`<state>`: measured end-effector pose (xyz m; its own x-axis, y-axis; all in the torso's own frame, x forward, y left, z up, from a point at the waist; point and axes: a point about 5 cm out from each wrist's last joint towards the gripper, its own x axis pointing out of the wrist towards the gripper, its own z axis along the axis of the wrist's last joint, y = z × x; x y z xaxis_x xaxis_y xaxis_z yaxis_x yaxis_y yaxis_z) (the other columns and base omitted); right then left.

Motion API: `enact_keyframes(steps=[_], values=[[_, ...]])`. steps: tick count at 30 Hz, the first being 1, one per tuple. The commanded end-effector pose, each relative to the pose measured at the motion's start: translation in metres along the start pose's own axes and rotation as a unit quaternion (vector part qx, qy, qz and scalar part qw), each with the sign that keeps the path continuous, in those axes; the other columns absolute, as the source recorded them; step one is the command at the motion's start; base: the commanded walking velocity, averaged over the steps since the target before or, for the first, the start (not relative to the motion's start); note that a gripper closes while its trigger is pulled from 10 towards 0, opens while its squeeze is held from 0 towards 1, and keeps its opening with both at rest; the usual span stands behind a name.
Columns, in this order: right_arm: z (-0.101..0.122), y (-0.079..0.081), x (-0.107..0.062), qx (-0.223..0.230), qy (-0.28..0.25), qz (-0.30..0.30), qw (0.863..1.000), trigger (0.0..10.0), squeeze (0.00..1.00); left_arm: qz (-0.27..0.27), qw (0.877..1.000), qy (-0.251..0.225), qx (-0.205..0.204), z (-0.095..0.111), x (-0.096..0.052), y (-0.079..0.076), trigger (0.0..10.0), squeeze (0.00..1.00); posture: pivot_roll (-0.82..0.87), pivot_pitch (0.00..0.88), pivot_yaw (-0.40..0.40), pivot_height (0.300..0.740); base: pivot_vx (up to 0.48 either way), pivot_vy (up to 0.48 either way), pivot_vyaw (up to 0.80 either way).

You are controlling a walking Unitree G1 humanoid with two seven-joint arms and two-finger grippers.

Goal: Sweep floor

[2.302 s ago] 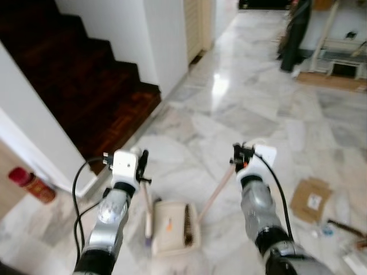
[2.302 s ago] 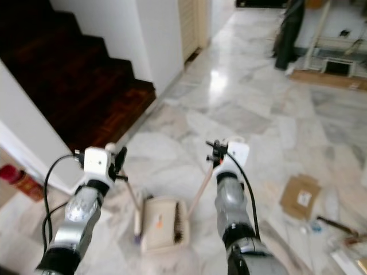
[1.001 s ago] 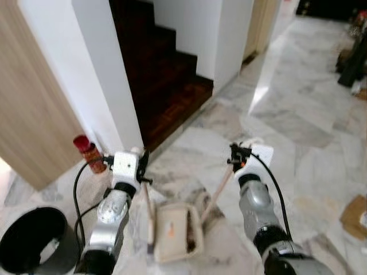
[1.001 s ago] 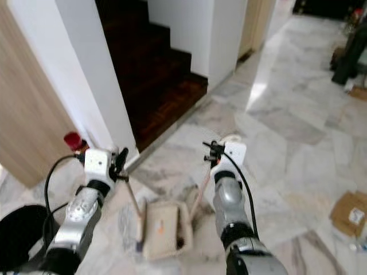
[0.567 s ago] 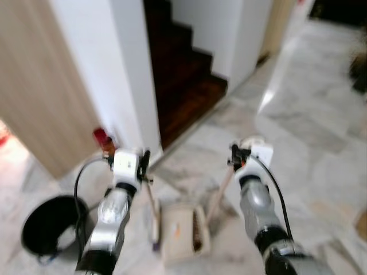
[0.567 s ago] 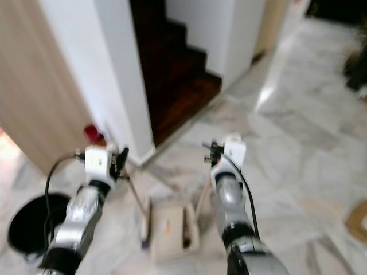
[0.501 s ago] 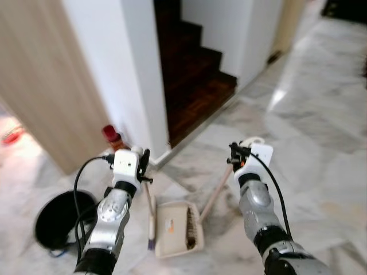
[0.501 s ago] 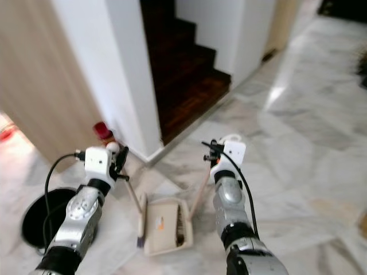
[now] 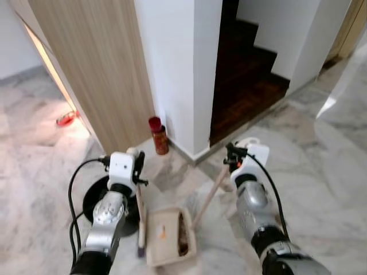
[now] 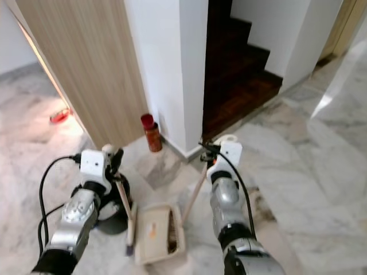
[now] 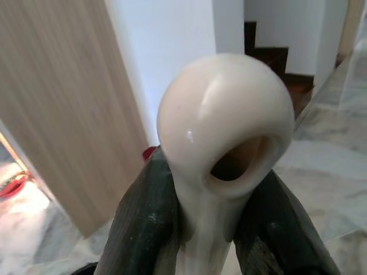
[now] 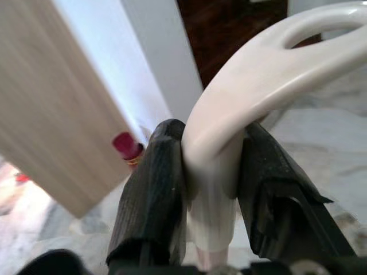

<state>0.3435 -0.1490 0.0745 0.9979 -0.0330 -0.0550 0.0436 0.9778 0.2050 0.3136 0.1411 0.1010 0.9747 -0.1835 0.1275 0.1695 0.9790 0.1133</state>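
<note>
With the left claw [image 9: 136, 166] clenched on the broom handle [image 11: 221, 143] and the right claw [image 9: 229, 157] on the dustpan handle [image 12: 252, 97], the view has swung from open marble to the black bin [image 9: 92, 197], suggesting the loaded dustpan [image 9: 169, 235] is near emptying

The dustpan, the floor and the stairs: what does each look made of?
The dustpan looks like cream moulded plastic, smooth and slightly glossy at its handle. The floor seems polished marble: grey veining, bright reflections. The stairs look like dark reddish wood, though shade hides the grain.

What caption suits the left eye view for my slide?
Left tool holds broom, right tool holds dustpan, near black bin.
</note>
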Motion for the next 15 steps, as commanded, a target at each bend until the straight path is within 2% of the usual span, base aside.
enact_keyframes(steps=[1,15], values=[[0.0125,0.0114,0.0062,0.008,-0.025,0.016,1.0,10.0,0.0,0.001,1.0,-0.021,0.002,0.0079,0.0029,0.0023,10.0,0.0,-0.04,0.0,0.047,0.74,0.0,0.0,0.0],[0.0116,0.0153,0.0065,0.008,-0.022,0.024,0.999,10.0,0.0,-0.008,1.0,-0.026,0.004,0.0079,0.0016,-0.0012,10.0,0.0,-0.03,0.0,0.041,0.74,0.0,0.0,0.0]])
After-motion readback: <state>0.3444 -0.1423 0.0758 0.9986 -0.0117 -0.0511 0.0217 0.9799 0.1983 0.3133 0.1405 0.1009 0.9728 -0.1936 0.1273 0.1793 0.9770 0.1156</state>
